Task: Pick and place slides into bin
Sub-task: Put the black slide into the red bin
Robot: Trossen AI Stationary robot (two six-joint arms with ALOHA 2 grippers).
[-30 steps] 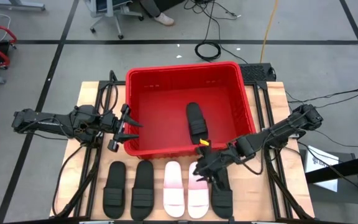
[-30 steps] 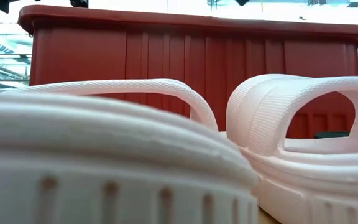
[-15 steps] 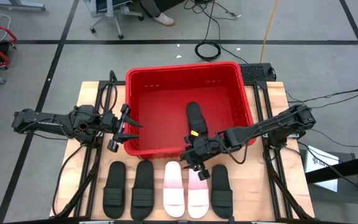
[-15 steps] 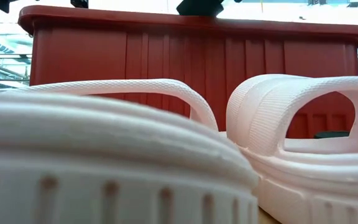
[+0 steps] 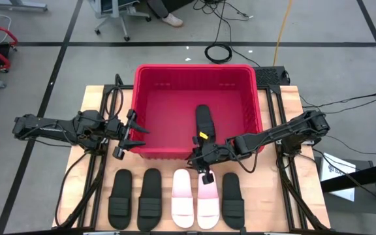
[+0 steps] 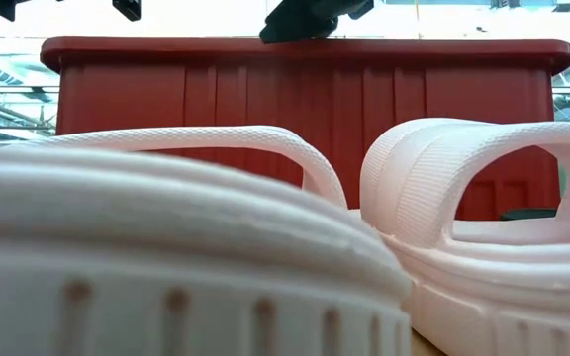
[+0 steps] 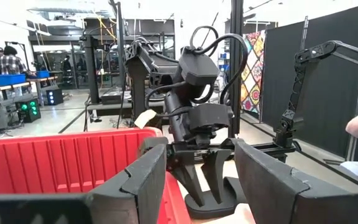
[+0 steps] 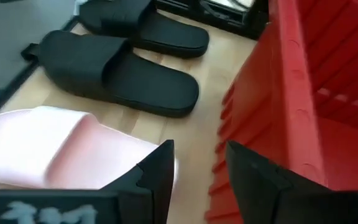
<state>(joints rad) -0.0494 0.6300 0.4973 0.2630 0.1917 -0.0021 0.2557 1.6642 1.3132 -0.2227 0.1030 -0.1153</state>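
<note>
Five slides sit in a row on my table's near edge, one more lies in the bin (image 5: 155,98). From the high view, left to right: black slide (image 5: 119,199), black slide (image 5: 150,199), pink slide (image 5: 182,198), second pink slide (image 5: 207,203), black slide (image 5: 232,200). Sixth slide (image 5: 204,124), black, lies on the bin floor right of centre, toe toward the near wall. Bin stands at the table's middle, behind the row. My right gripper (image 5: 202,164) hangs at the bin's near wall, over the far end of the second pink slide; its wrist view shows both fingers (image 8: 157,171) apart with nothing between them, the red wall on one side, a pink slide (image 8: 48,146) on the other and two black ones (image 8: 114,71) beyond. I can't tell if it touches the slide. My left gripper (image 5: 128,136) waits at the bin's left near corner, off the wall, fingers (image 7: 145,180) apart and empty; its wrist view looks across the red rim (image 7: 61,138) at the right arm (image 7: 197,118). Low view is filled by the two pink slides (image 6: 166,257) close up with the bin wall (image 6: 305,109) behind.
</note>
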